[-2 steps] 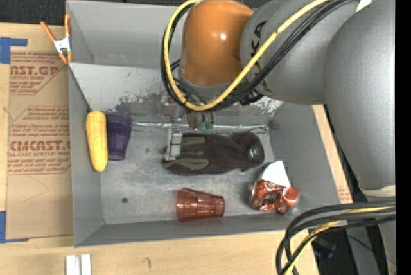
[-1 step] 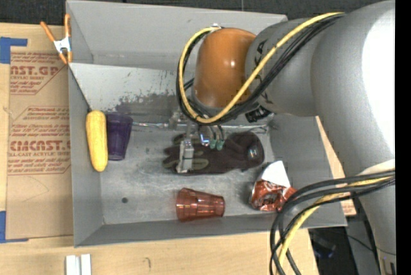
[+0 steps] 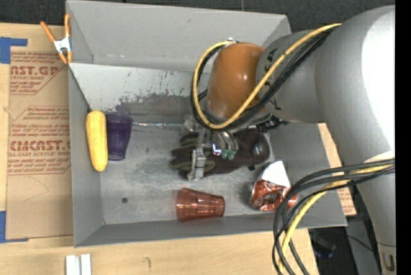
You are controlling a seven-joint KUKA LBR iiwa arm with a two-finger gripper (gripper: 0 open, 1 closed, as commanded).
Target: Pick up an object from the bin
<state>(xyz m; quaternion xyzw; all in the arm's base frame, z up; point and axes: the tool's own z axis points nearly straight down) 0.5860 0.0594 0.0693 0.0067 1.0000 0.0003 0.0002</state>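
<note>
Where the arm reaches down into the middle of the bin (image 3: pixel 173 29), the pincer (image 3: pixel 199 163) is low at a dark brown lump (image 3: pixel 241 153); whether it is spread or pressed together I cannot tell. Near it lie a brown cup (image 3: pixel 200 204) on its side and a crumpled red wrapper (image 3: pixel 270 193). Well apart, a purple cup (image 3: pixel 118 135) touches a yellow cob (image 3: pixel 97 140).

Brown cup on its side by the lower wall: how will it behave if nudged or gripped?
The brown cup lies on its side, so a nudge would likely roll it, curving since it tapers. It looks like thin plastic: probably light, may flex when pinched.
</note>
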